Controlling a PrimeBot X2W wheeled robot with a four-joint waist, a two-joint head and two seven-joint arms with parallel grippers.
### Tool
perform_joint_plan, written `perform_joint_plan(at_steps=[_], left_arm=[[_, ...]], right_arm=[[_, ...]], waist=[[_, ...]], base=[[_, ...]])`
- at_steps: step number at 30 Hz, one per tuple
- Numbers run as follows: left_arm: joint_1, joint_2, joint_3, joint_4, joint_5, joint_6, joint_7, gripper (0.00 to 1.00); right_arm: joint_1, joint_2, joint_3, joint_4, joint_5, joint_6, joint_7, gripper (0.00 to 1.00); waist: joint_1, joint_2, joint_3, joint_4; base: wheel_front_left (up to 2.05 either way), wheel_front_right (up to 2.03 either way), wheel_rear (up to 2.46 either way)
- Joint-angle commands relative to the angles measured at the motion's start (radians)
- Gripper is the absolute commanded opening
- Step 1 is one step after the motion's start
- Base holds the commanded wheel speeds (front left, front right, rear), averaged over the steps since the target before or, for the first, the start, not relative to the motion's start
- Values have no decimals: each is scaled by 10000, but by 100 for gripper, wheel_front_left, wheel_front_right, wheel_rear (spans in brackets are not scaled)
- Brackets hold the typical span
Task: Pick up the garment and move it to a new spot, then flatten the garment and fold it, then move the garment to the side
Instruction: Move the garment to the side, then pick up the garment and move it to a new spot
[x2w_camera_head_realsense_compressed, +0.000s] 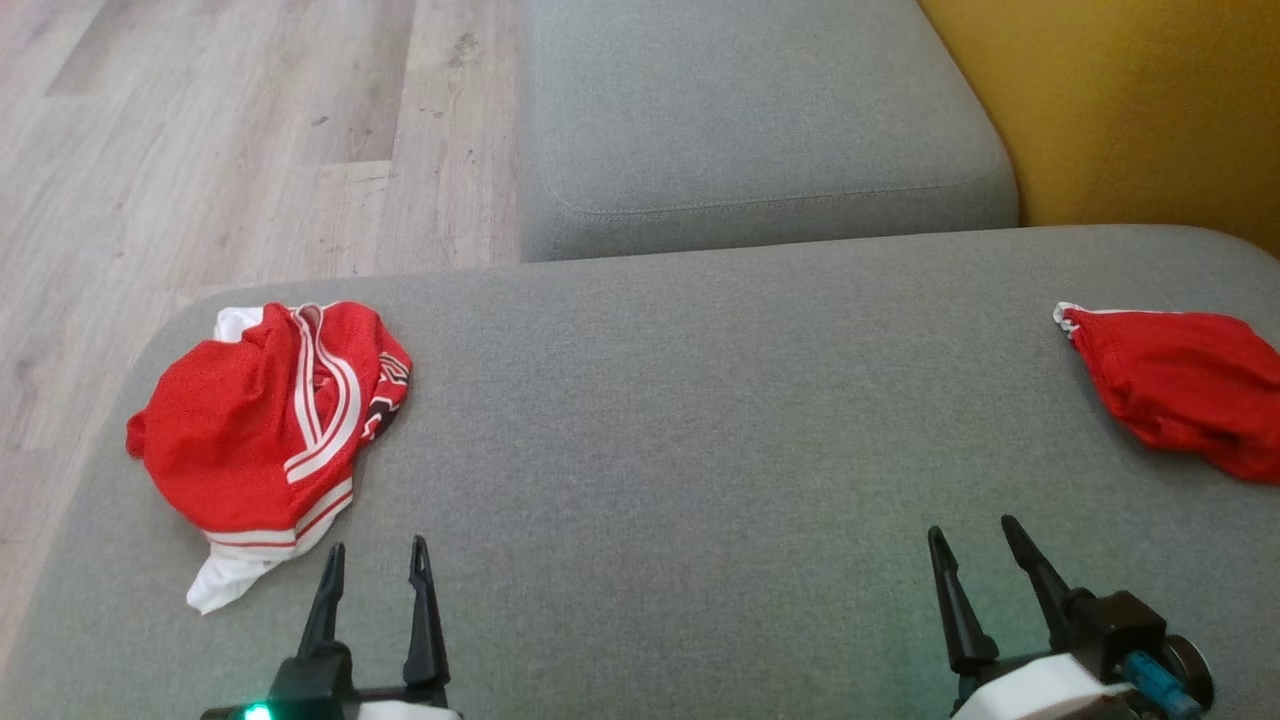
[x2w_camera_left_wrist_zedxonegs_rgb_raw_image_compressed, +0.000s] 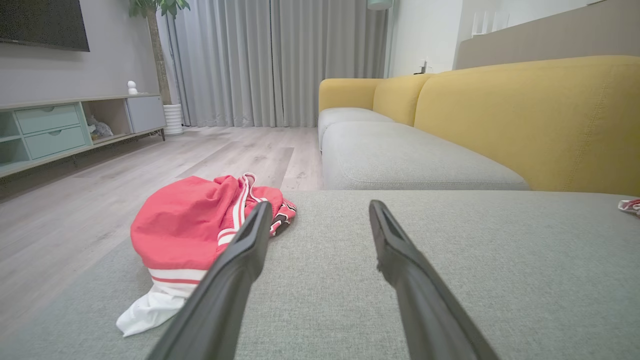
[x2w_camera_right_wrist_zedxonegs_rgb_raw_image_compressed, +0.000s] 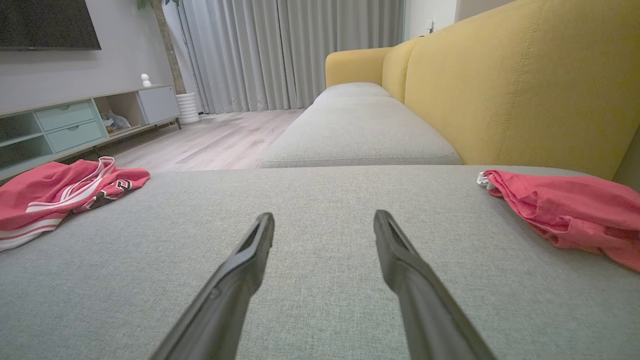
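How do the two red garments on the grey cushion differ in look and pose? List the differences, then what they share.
Trim: the striped garment has white bands and a dark patch; the plain garment is all red but for a small white edge.
Pose: the striped garment sits in a rounded heap; the plain garment lies flatter and longer.
Both are red, crumpled and rest on the grey cushion.

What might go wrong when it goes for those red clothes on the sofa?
The striped red garment lies bunched near the seat edge: the open left end effector may pinch several layers, or nudge it onto the floor. A second red garment lies to the right; it might pick the wrong one.
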Motion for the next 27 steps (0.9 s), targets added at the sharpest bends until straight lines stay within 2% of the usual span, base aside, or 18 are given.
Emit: perform_joint_plan(at_steps=[1, 10, 14, 18, 27], left_arm=[[-422, -13, 371, -285, 115, -75, -51, 100], [-300, -13, 421, -125, 385, -166, -51, 100], [-274, -13, 518, -208, 416, -95, -51, 100], [-201, -13, 627, -240, 532, -134, -51, 100], [8, -13, 1153, -497, 682, -163, -51, 100]], right_arm=[[-333, 25, 166, -377, -111, 67, -135, 100], [-122, 128, -19, -455, -99, 67, -135, 100], [-20, 148, -224, -497, -128, 67, -135, 100], [-1, 173, -355, -528, -77, 67, -135, 100], [-196, 195, -130, -574, 234, 67, -135, 100]], waist=[[3, -1, -7, 24], [3, -1, -3, 88], [3, -1, 44, 373], [3, -1, 143, 1005], [3, -1, 456, 2968]], base=[[0, 0, 0], [0, 0, 0], [0, 0, 0], [0, 0, 0], [0, 0, 0]])
